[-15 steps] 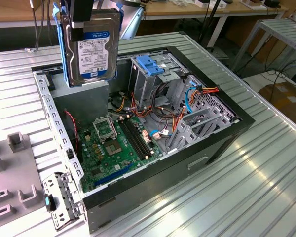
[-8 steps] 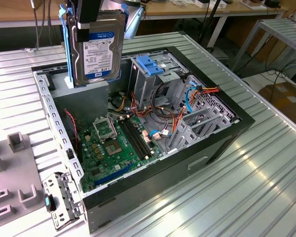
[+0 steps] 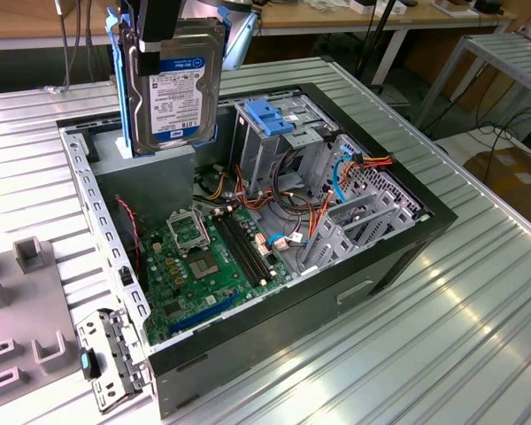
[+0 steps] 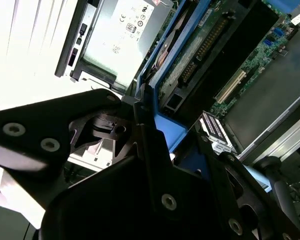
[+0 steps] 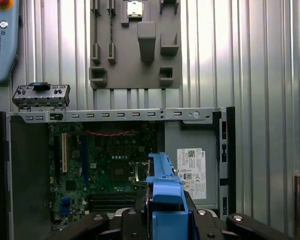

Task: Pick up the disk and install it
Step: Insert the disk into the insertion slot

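Observation:
The disk (image 3: 175, 87) hangs upright above the back corner of the open computer case (image 3: 398, 243), toward the exterior view's left. Its silver face with the white-and-blue label faces the camera, and a blue carrier frame edges it. My gripper (image 3: 149, 49) comes down from above and is shut on the disk's top edge. In the first wrist view the blue carrier frame (image 5: 165, 192) sits between my black fingers (image 5: 210, 222), above the motherboard. The second wrist view looks along the disk's green circuit-board underside (image 4: 200, 50).
Inside the case are a metal drive cage with a blue latch (image 3: 270, 119), a grey power supply box (image 5: 192, 167), the motherboard (image 3: 212, 257) and orange cables (image 3: 376, 162). A grey fixture plate (image 5: 135, 45) lies on the ribbed metal table beside the case.

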`<state>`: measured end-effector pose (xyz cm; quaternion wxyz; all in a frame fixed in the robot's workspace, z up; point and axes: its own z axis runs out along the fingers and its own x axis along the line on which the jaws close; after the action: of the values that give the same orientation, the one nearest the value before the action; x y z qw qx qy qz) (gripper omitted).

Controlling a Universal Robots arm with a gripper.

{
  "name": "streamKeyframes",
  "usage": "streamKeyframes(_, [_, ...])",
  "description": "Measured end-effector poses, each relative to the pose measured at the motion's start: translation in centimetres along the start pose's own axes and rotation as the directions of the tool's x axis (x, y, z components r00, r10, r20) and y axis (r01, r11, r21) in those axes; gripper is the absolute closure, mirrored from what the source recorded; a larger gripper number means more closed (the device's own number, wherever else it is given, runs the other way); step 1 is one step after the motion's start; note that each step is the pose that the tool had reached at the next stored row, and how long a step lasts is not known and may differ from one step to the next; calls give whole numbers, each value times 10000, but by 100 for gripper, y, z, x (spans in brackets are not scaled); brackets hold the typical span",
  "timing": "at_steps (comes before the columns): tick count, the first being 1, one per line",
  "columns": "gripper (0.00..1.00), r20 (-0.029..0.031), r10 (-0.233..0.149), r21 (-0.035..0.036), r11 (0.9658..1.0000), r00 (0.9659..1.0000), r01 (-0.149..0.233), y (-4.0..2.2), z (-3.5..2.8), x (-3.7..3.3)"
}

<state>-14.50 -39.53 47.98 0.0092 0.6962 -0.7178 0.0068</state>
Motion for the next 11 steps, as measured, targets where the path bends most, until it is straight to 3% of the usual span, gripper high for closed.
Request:
streamKeyframes(5, [63,0,0,0,10000,10000,0,-1,0,18])
streamKeyframes(11, [63,-2,0,0,10000,10000,0,-7,4,120])
